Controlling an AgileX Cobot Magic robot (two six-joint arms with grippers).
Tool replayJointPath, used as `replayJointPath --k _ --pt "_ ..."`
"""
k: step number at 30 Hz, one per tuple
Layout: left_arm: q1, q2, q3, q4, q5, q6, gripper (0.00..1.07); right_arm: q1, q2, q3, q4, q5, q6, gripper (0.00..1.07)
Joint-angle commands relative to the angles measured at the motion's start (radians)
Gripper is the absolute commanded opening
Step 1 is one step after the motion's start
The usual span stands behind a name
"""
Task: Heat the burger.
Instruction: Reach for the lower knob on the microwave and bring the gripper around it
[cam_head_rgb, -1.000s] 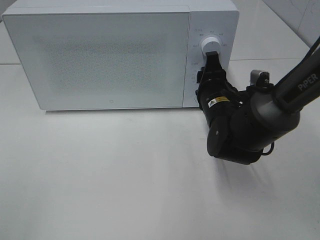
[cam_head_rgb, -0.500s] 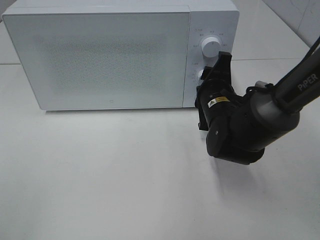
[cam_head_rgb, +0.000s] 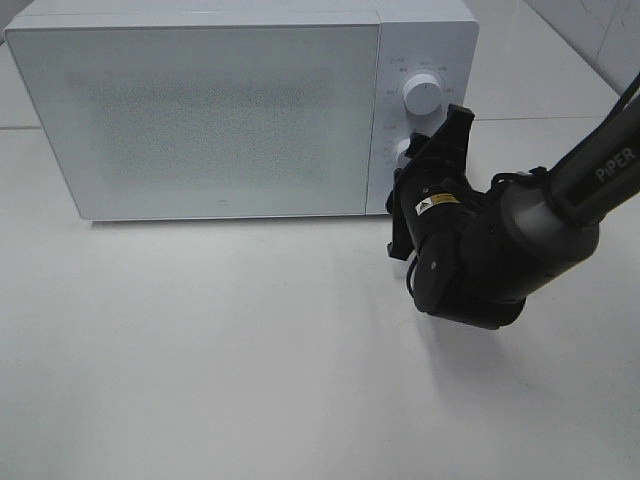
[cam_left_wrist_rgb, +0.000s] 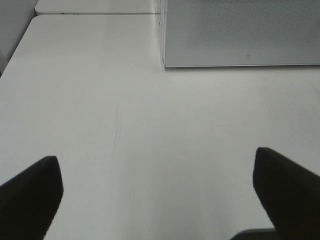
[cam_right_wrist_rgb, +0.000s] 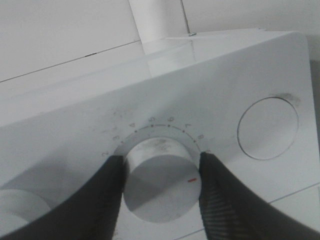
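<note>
White plastic sits between my right fingers (cam_right_wrist_rgb: 95, 200): the lower round white dial with a red tick mark (cam_right_wrist_rgb: 162, 180) on the white boxy microwave oven with its frosted door (cam_head_rgb: 200, 120). A second ago those fingers were up at the upper round white knob (cam_head_rgb: 421, 95). Since then I have dropped down the control panel and rolled my wrist, and now one finger presses each side of the lower dial, closed on it. I read that as the upper knob dealt with and the timer next, so a turn here should start the heating. The burger I cannot see anywhere; the door is shut, and I judge it to be inside. My left fingers (cam_left_wrist_rgb: 30, 195) are spread wide over the pale tabletop (cam_left_wrist_rgb: 125, 125), holding nothing.
</note>
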Motion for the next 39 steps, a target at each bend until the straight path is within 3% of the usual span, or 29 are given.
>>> replayJointPath --k 1,13,21,26,27,29,30,31,33,39 --pt "0.003 -0.018 0.001 0.001 -0.011 -0.007 0.98 0.008 -0.011 -0.038 -0.159 -0.174 0.011 0.0" --pt "0.003 -0.018 0.001 0.001 -0.011 -0.007 0.98 0.008 -0.011 -0.038 -0.159 -0.172 -0.035 0.06" --pt "0.003 -0.018 0.001 0.001 -0.011 -0.007 0.98 0.008 -0.011 -0.036 -0.106 -0.175 -0.062 0.15" --pt "0.003 -0.018 0.001 0.001 -0.011 -0.007 0.98 0.008 -0.011 -0.036 -0.074 -0.176 -0.088 0.31" --pt "0.003 -0.018 0.001 0.001 -0.011 -0.007 0.98 0.008 -0.011 -0.036 -0.063 -0.176 -0.106 0.43" --pt "0.003 -0.018 0.001 0.001 -0.011 -0.007 0.98 0.008 -0.011 -0.036 -0.057 -0.176 -0.111 0.49" --pt "0.003 -0.018 0.001 0.001 -0.011 -0.007 0.98 0.008 -0.011 -0.036 -0.043 -0.176 -0.128 0.62" --pt "0.003 -0.018 0.001 0.001 -0.011 -0.007 0.98 0.008 -0.011 -0.036 -0.043 -0.176 -0.128 0.62" --pt "0.003 -0.018 0.001 0.001 -0.011 -0.007 0.98 0.008 -0.011 -0.033 -0.033 -0.174 -0.169 0.77" --pt "0.003 -0.018 0.001 0.001 -0.011 -0.007 0.98 0.008 -0.013 0.006 -0.029 -0.164 -0.201 0.81"
